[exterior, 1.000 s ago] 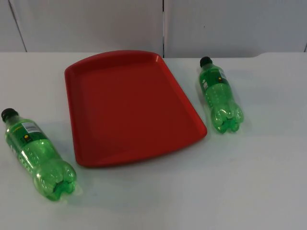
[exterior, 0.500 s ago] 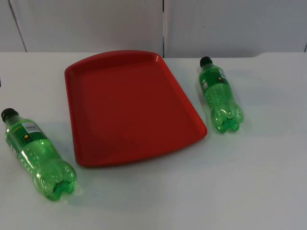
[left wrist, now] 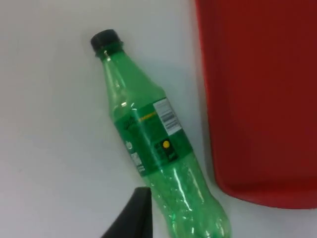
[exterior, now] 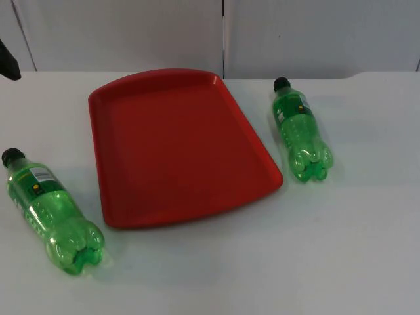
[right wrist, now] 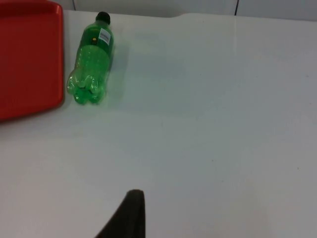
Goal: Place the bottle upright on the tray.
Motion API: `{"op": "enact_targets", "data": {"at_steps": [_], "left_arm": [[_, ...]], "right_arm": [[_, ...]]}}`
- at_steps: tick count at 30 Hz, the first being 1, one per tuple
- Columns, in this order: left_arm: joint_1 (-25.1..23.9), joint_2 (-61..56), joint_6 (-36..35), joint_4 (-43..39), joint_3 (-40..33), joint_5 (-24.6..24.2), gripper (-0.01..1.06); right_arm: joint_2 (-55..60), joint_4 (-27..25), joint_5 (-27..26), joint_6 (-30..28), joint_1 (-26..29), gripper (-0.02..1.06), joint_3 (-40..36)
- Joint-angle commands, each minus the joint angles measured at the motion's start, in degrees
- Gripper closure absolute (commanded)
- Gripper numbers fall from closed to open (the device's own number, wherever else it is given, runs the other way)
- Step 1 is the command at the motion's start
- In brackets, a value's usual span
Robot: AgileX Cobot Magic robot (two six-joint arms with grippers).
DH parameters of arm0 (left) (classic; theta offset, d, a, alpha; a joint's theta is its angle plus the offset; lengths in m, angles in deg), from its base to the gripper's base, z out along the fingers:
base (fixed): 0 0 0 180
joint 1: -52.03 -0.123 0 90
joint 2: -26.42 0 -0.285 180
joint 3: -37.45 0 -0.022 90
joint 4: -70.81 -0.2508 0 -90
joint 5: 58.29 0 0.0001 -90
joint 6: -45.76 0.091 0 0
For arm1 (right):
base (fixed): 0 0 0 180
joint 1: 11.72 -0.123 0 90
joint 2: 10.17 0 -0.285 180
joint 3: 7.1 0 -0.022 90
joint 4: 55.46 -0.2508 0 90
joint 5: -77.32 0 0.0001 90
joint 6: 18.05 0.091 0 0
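Two green plastic bottles with black caps lie on their sides on the white table. The left bottle (exterior: pixel 51 211) (left wrist: pixel 156 144) lies left of the red tray (exterior: pixel 177 144), cap toward the wall. On the tray's other side lies the right bottle (exterior: pixel 300 130) (right wrist: pixel 91 62), also cap toward the wall. Nothing rests on the tray. My left gripper (exterior: pixel 8 62) comes in at the far left edge, above and behind the left bottle, and holds nothing. In the left wrist view it looks down on that bottle beside the tray's rim (left wrist: pixel 210 124). My right gripper (right wrist: pixel 126 218) hovers over bare table, well short of the right bottle.
The grey partition wall (exterior: pixel 223 33) closes off the table's far edge behind the tray. Bare white table (exterior: pixel 275 262) stretches across the front and to the right of the right bottle.
A black part of the left arm has come into the top view at the upper left edge. Bottles and tray have not moved.
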Motion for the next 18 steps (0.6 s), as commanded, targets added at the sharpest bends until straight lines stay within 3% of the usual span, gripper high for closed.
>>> {"op": "enact_targets", "data": {"at_steps": [1, 10, 18], "left_arm": [[0.2, 2.3, -2.6, -2.3, 2.3, -1.4, 0.0], [0.2, 16.6, -7.1, -4.5, 12.7, -4.7, 0.0], [0.2, 25.3, -13.3, -9.6, 13.2, -4.1, 0.0]], "right_arm": [[-0.2, 0.1, -0.4, -0.1, 0.3, -0.01, -0.1], [-0.2, 0.1, -0.4, -0.1, 0.3, -0.01, -0.1], [-0.2, 0.1, -0.4, -0.1, 0.3, -0.01, -0.1]]}}
